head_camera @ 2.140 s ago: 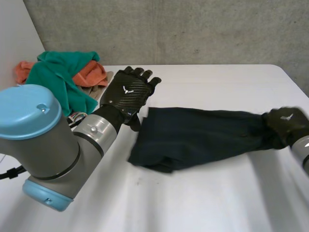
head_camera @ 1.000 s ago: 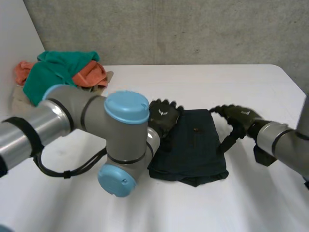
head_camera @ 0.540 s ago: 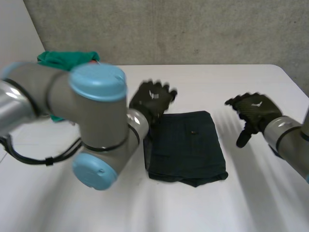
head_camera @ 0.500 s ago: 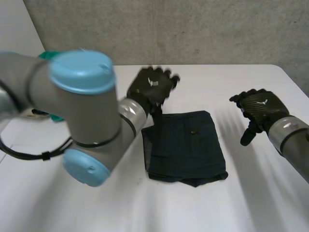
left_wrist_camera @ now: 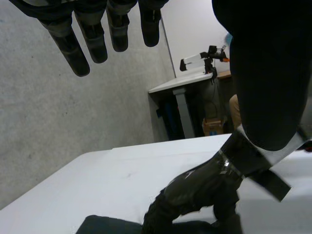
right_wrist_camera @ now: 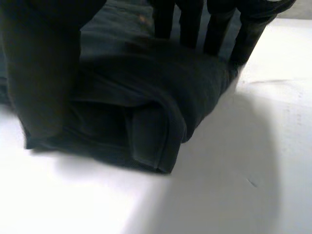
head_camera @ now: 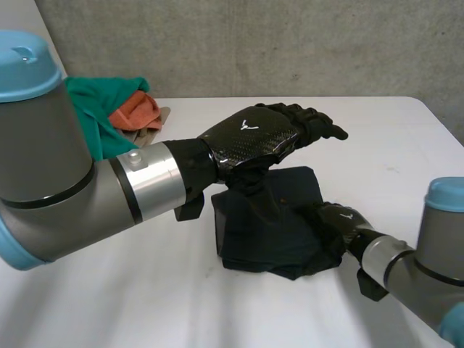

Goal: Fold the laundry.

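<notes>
A dark navy cloth (head_camera: 268, 225), folded into a compact rectangle, lies in the middle of the white table (head_camera: 377, 145). My left hand (head_camera: 254, 138) hovers above the cloth's far edge with straight fingers (left_wrist_camera: 92, 34) and holds nothing. My right hand (head_camera: 335, 221) rests on the cloth's near right corner. In the right wrist view its straight fingers (right_wrist_camera: 214, 24) lie on top of the cloth (right_wrist_camera: 146, 87), and the thumb stands beside the folded edge. The left wrist view looks across the table, with the right hand (left_wrist_camera: 195, 190) on the cloth (left_wrist_camera: 105, 225) at the bottom of the picture.
A heap of green and orange laundry (head_camera: 109, 109) sits at the table's back left corner. A grey concrete wall stands behind the table. Bare table lies to the right of the cloth and in front of it.
The left hand has lifted from the cloth's left edge to above its far edge. The right hand has come in from the right and down onto the cloth's near right corner.
</notes>
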You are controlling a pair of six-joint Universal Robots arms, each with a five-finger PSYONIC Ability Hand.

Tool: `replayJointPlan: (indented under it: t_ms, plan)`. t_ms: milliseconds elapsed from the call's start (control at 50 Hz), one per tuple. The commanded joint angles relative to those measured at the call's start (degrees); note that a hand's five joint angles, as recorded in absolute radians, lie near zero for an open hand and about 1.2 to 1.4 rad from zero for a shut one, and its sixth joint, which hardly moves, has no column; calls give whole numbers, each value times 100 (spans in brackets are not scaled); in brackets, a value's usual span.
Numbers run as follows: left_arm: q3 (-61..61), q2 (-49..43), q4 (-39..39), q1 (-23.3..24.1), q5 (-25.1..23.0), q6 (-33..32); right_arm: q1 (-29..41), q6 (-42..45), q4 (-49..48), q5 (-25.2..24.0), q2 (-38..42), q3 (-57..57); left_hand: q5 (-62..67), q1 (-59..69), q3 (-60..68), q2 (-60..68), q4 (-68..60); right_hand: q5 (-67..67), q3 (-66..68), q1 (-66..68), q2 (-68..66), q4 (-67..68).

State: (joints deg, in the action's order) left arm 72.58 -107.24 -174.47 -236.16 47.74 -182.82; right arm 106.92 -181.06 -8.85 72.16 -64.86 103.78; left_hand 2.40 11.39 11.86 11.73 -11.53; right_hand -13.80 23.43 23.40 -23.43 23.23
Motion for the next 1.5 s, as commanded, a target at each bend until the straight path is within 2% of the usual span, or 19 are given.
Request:
replayJointPlan:
  t_ms: [20,120,200,260,440,580,680,740,780,800,820,840,1000,1080,1180,1240,1320,1420,1500]
  plan:
    - [274,212,-140,44,87,-25,128,123,-274,569,360,-472,-34,68,20,34,-54,-5620,5657,5660,-5657,5677]
    - [354,238,-175,26,87,-25,93,97,-670,1221,290,-920,-51,51,4,17,-37,-5620,5657,5660,-5657,5677]
    - [363,238,-184,17,87,-25,-153,272,-442,1222,325,-1368,-51,51,4,17,-37,-5620,5657,5660,-5657,5677]
    - [345,238,-193,0,96,-17,-653,650,-293,1230,614,-1921,-51,51,4,17,-37,-5620,5657,5660,-5657,5677]
    - [301,247,-210,26,104,-16,-1858,1046,331,1362,1940,-4179,-51,51,4,17,-37,-5620,5657,5660,-5657,5677]
    - [283,300,-210,44,104,-8,-2578,1046,1437,1468,3610,-6920,-67,34,-13,0,-20,-5620,5657,5660,-5657,5677]
    - [283,300,-210,61,113,-8,-2931,1046,2702,1477,4980,-9396,-51,51,3,17,-37,-5620,5657,5660,-5657,5677]
    - [292,291,-210,79,113,1,-3079,1046,2872,1485,5247,-9955,-51,51,4,17,-37,-5620,5657,5660,-5657,5677]
    - [283,291,-210,79,122,27,-3115,1055,2854,1459,5229,-9903,-34,68,20,34,-54,-5620,5657,5660,-5657,5677]
    - [275,291,-210,70,139,27,-3124,1055,2854,1450,5194,-9833,-34,68,20,34,-54,-3461,3498,3501,-3498,3518]
    - [240,291,-228,53,270,36,-3116,1055,2854,1441,5177,-9807,-34,68,20,34,-54,-125,163,166,-163,182]
    - [231,291,-228,52,289,36,-3098,1055,2845,1424,5142,-9789,-34,68,20,34,-54,1380,-1343,-1340,1343,-1323]
    - [-103,229,-386,-27,1114,45,-2949,1371,2845,1248,4264,-9078,-17,84,37,50,-71,1380,-1343,-1340,1343,-1323]
    - [-314,194,-675,-219,1668,19,-2826,1433,2547,994,3430,-8042,-34,68,21,34,-54,1380,-1343,-1340,1343,-1323]
    - [-813,-243,-1150,-851,2406,-34,-2519,1485,1268,756,1605,-5902,-34,68,20,34,-54,1380,-1343,-1340,1343,-1323]
    - [-1104,-561,-1265,-1124,2521,-60,-2308,1591,606,677,925,-4914,-34,68,20,34,-54,1380,-1343,-1340,1343,-1323]
    - [-1640,-1175,-1274,-1862,2530,-227,-1808,2046,-212,493,-234,-3079,-17,84,37,50,-71,1380,-1343,-1340,1343,-1323]
    - [-2491,-2360,-1335,-2548,2556,-1033,-1113,2741,-389,325,-1186,-1529,-50,51,4,17,-37,1380,-1343,-1340,1343,-1323]
    - [-3334,-3352,-1353,-2873,2626,-1693,-647,3286,-415,308,-1652,-509,-101,1,-47,-33,13,1380,-1343,-1340,1343,-1323]
